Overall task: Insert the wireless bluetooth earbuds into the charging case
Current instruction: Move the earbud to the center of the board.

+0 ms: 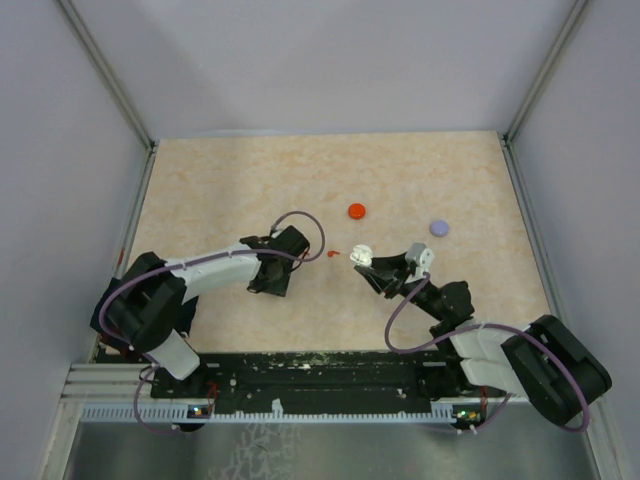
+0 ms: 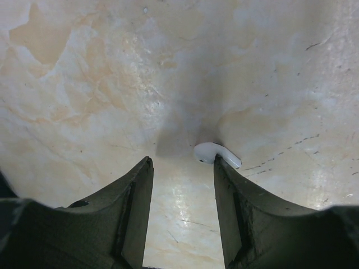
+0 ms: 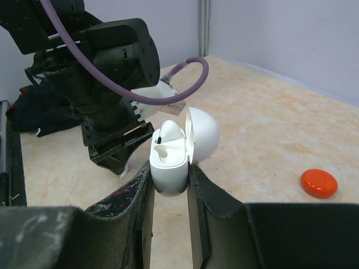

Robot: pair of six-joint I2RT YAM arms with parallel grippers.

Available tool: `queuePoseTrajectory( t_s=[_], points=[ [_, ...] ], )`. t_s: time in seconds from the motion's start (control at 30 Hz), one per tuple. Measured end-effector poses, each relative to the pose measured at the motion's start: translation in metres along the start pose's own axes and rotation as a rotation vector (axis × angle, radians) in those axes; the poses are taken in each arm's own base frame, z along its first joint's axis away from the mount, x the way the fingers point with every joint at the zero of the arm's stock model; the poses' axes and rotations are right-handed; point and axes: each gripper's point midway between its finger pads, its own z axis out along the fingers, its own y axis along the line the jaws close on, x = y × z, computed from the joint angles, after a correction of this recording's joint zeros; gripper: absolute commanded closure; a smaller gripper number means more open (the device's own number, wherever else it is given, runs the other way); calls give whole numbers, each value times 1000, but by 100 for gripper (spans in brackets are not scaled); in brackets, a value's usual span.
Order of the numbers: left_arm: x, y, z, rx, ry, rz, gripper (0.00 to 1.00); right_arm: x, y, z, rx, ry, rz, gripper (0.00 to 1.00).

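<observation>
My right gripper [image 3: 170, 172] is shut on the white charging case [image 3: 168, 162] and holds it upright above the table. Its lid [image 3: 203, 133] stands open, and one white earbud [image 3: 171, 131] sits in the far slot while the near slot is empty. A second white earbud [image 2: 216, 154] lies on the table, touching the tip of the right finger of my left gripper [image 2: 182, 163]. That gripper is open and points down at the table with nothing between its fingers. From above, the case [image 1: 362, 256] sits right of my left gripper [image 1: 265, 286].
A tiny red earbud [image 1: 333, 255] lies on the table between the two grippers. A red disc [image 1: 357, 211] and a purple disc [image 1: 438, 228] rest farther back. The left arm's purple cable [image 3: 185, 67] loops close behind the case. Walls enclose the table.
</observation>
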Motion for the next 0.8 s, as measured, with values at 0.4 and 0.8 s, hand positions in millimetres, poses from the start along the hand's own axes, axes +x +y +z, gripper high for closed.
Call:
queuePoseTrajectory(
  t_s=[0.4,0.8],
  points=[
    [-5,29,5,-101,-19,-67,48,0,0,0,0,0,0,100],
    [1,49,5,-167,-1,-106,46,0,0,0,0,0,0,100]
  ],
)
